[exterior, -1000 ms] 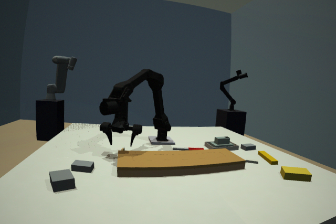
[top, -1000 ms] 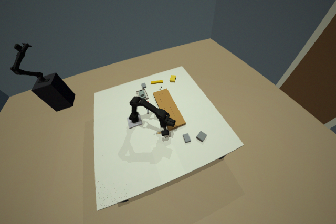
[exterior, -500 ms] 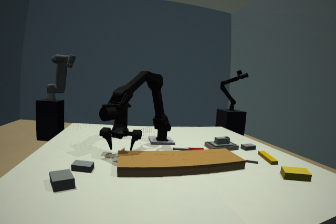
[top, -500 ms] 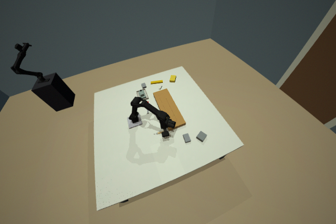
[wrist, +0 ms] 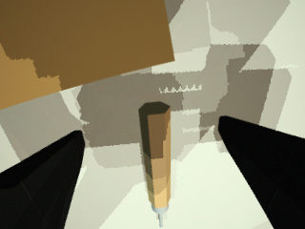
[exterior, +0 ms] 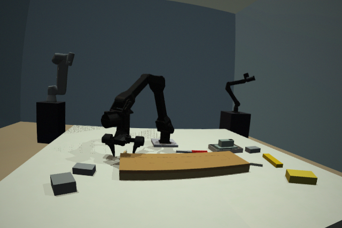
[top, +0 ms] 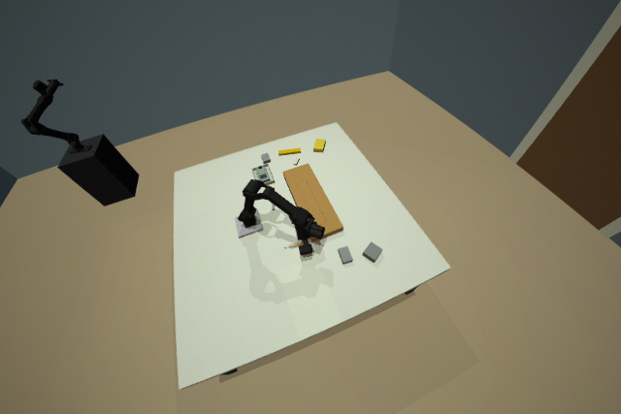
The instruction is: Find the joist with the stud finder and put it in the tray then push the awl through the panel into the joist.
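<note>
The awl (top: pixel 296 244) (exterior: pixel 125 151) (wrist: pixel 159 162) lies on the table just off the near end of the panel. Its wooden handle points toward the panel, and its metal tip is at the bottom of the wrist view. My gripper (exterior: pixel 124 154) (wrist: pixel 152 130) is open and points down, low over the awl, with one finger on each side of the handle and wide gaps. The floor panel (top: pixel 313 193) (exterior: pixel 182 163) (wrist: pixel 95 38) lies flat; no hole can be made out. The stud finder (top: pixel 262 175) (exterior: pixel 225 142) sits in the tray (exterior: pixel 239 150).
Two grey blocks (top: pixel 344 254) (top: pixel 372 251) lie beyond the panel's near end. A red-handled tool (exterior: pixel 199 151) lies between arm base and panel. Near the far end are a small grey block (exterior: pixel 253 149), a yellow bar (exterior: pixel 272 160), a yellow block (exterior: pixel 301 177) and a thin dark piece (exterior: pixel 256 164).
</note>
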### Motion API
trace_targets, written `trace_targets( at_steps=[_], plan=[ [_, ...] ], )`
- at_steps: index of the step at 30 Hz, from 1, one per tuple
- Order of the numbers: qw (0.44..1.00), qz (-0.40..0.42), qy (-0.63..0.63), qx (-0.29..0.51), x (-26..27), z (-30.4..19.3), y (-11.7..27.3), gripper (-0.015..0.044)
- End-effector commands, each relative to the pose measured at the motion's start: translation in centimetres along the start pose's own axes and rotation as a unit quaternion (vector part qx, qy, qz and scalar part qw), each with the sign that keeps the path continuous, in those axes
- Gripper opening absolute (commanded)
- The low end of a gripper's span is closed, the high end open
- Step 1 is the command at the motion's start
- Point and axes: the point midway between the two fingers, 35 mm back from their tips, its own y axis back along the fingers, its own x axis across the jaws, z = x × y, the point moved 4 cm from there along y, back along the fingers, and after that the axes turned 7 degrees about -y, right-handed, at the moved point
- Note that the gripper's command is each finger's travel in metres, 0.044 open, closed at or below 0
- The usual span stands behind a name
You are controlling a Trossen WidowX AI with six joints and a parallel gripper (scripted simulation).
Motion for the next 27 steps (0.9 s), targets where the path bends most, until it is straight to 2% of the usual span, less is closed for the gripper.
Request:
trace_targets(
  at_steps=[1,11,18,19,27],
  plan=[
    [1.000,-0.002,0.002,0.002,0.0,-0.1,-0.2,0.0335],
    [1.000,-0.002,0.002,0.002,0.0,-0.1,-0.2,0.0073],
    [1.000,-0.002,0.002,0.002,0.0,-0.1,-0.2,0.0026],
    [1.000,-0.002,0.002,0.002,0.0,0.0,-0.1,0.0000],
    [1.000,-0.002,0.002,0.001,-0.3,0.2,3.3,0.0000]
  ],
)
